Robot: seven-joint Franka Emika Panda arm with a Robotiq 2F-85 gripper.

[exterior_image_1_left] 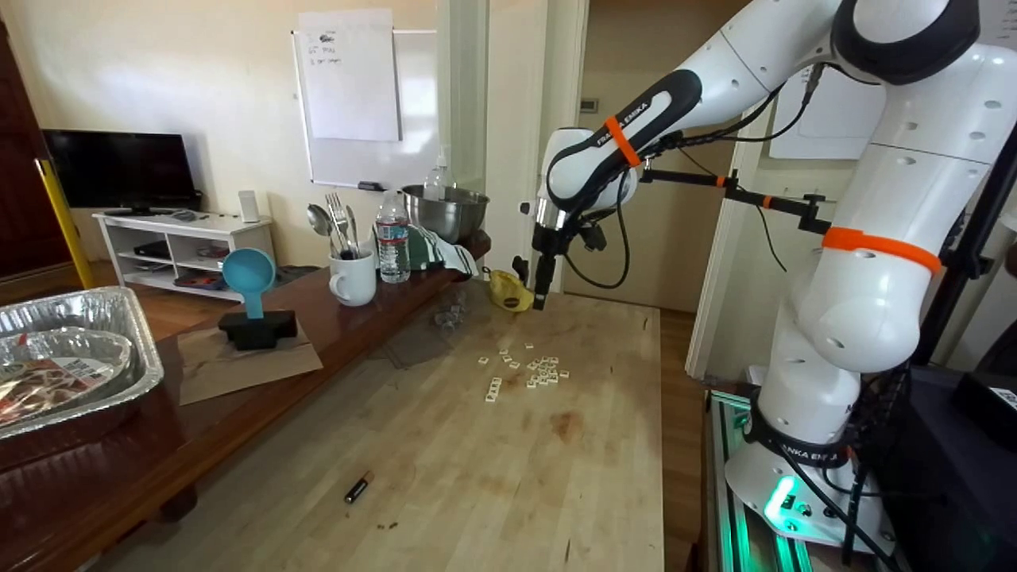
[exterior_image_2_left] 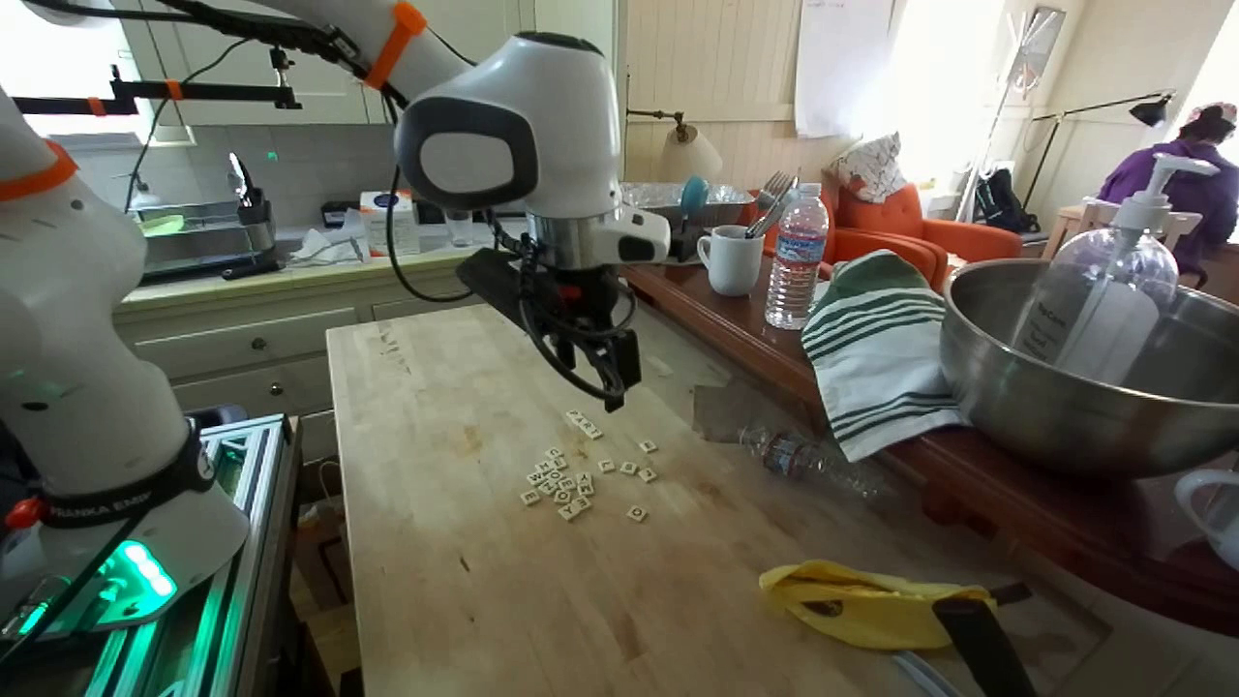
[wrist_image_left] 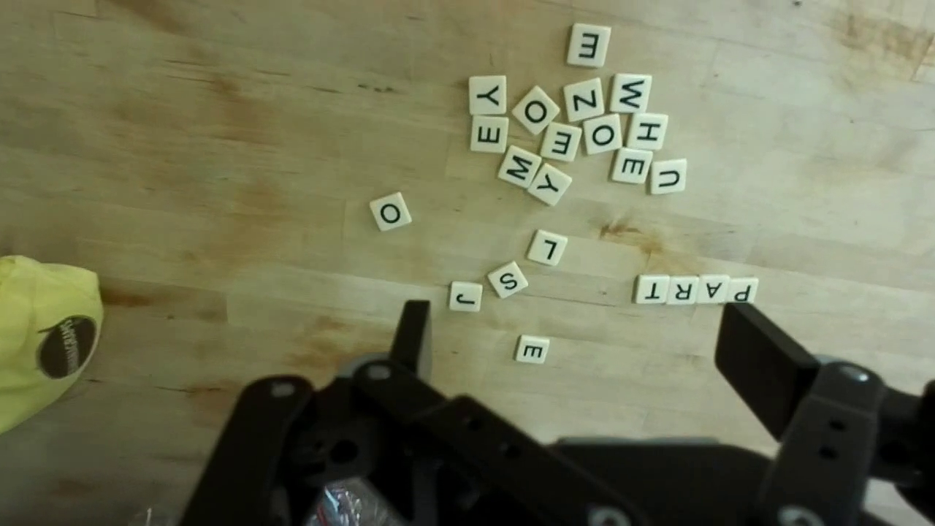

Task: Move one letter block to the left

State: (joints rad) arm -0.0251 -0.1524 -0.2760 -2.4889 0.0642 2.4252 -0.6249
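Small cream letter blocks lie flat on the wooden table [exterior_image_1_left: 477, 461]. In the wrist view a loose E block [wrist_image_left: 532, 349] lies between the finger lines. Near it are a J block [wrist_image_left: 465, 296], an S block [wrist_image_left: 508, 280] and an L block [wrist_image_left: 547, 248]. Blocks spelling PART form a touching row [wrist_image_left: 683, 290]; the row shows in both exterior views [exterior_image_1_left: 493, 389] [exterior_image_2_left: 584, 424]. An O block [wrist_image_left: 390, 212] lies apart; several others form a cluster [wrist_image_left: 560, 142]. My gripper [wrist_image_left: 581, 329] is open and empty, well above the table, also in both exterior views [exterior_image_1_left: 542, 300] [exterior_image_2_left: 600, 382].
A yellow bag [wrist_image_left: 44, 336] lies on the table, also in both exterior views [exterior_image_1_left: 508, 291] [exterior_image_2_left: 861, 605]. A clear plastic bottle [exterior_image_2_left: 808, 460] lies near the raised wooden ledge [exterior_image_2_left: 697, 310]. The ledge holds a mug [exterior_image_2_left: 733, 261], water bottle [exterior_image_2_left: 799, 257], towel and steel bowl [exterior_image_2_left: 1094, 387].
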